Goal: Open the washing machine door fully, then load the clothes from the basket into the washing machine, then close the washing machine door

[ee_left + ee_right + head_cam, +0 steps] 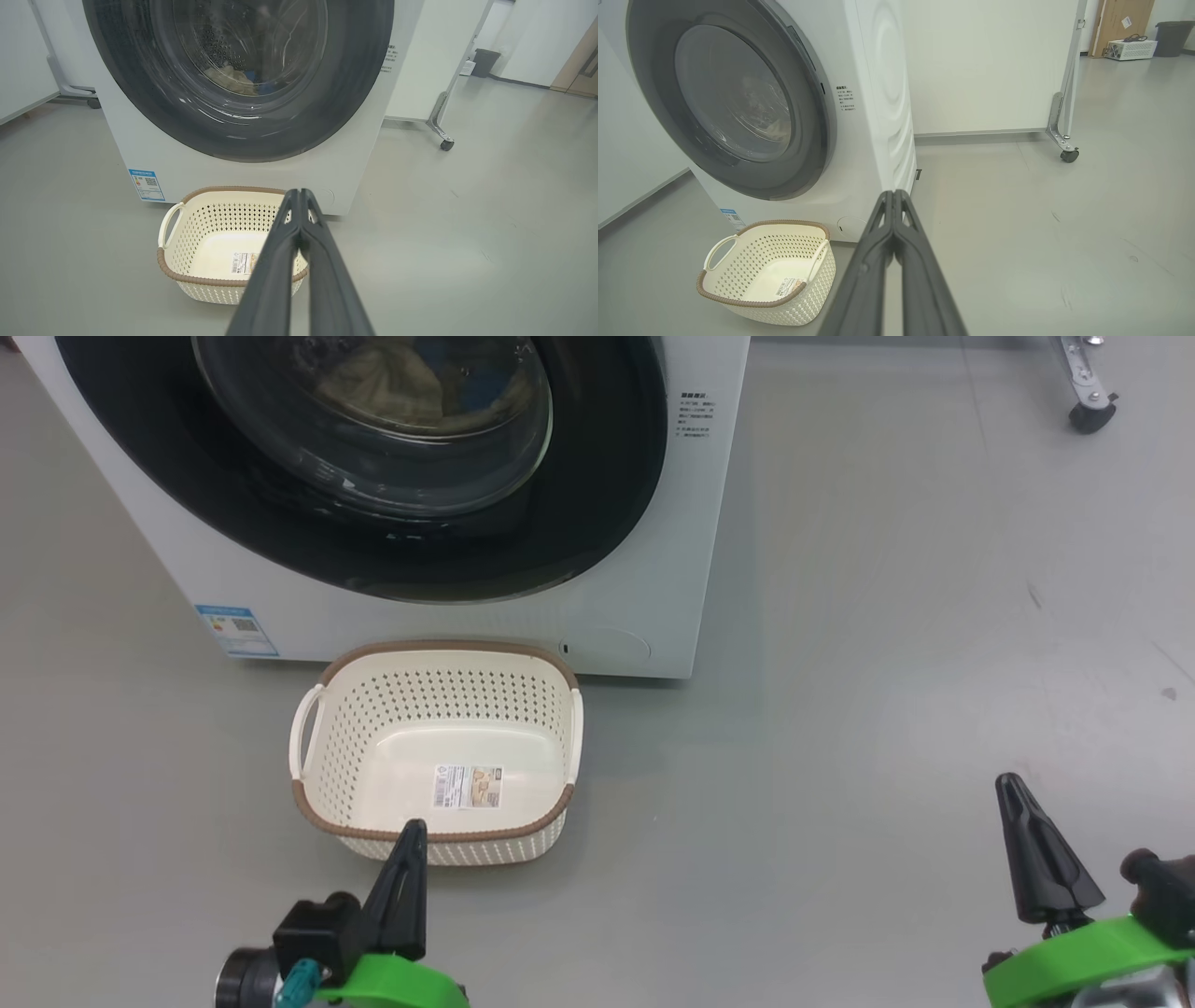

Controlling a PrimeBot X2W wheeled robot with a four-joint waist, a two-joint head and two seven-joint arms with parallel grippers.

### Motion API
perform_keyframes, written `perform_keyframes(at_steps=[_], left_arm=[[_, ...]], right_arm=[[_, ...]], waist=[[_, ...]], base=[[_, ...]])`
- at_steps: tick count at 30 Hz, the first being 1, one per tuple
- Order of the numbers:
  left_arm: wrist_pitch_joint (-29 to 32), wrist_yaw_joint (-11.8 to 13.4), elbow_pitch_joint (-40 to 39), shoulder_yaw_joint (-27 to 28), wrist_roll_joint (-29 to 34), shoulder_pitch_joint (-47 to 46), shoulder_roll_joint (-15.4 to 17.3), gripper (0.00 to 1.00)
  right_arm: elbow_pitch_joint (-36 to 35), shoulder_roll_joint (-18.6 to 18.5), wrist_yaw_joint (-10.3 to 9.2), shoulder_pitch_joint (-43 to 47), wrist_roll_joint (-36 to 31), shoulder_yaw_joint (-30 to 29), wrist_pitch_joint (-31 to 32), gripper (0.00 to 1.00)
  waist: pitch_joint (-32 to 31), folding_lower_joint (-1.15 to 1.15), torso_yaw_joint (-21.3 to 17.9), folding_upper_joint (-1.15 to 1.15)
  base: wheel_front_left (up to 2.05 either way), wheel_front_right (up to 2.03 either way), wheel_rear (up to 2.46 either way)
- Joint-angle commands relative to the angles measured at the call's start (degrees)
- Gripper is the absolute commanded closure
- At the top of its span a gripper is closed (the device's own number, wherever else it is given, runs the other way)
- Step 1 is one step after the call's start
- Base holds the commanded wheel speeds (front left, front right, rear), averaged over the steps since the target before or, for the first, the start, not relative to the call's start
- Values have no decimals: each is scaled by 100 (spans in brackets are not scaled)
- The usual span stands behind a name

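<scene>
**Door Looks Shut, Basket Empty: Only the Latch Is in Doubt**

The washing machine door (247,60) lies flat against the white washing machine (691,569); the clothes (233,79) sit low in the drum behind the glass; the basket (448,649) stands on the floor (887,709) just in front of the machine, with only its label (467,786) inside.

The left end effector (411,835) hovers near the basket's front rim, fingers pressed together on nothing; the right end effector (1018,812) hangs well to the side over bare floor, equally closed and empty.

By my reading the loading and closing are done; doing the last step well means making sure the door is latched, so a firm, square push on the black rim, not on the bulging glass, would settle it; the arms should keep clear of the basket.

The top of the door is cut off in the head view; whether the latch has caught I cannot tell; no door handle can be made out; the garments are dim through the glass and their print is unreadable; the right end effector is partly clipped by the frame edge.
</scene>
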Motion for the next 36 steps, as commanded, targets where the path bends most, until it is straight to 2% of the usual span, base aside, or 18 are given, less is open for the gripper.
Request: perform_keyframes(at_steps=[1,36], left_arm=[[38,-20,-174,85,-204,-178,8,100],[564,-233,-146,760,-2445,-137,1,100]], right_arm=[[-166,-39,1,-125,242,-14,30,100],[278,-160,6,-485,2687,136,416,100]], waist=[[-9,0,-6,0],[-128,0,-93,0]], base=[[0,0,0],[0,0,0]])
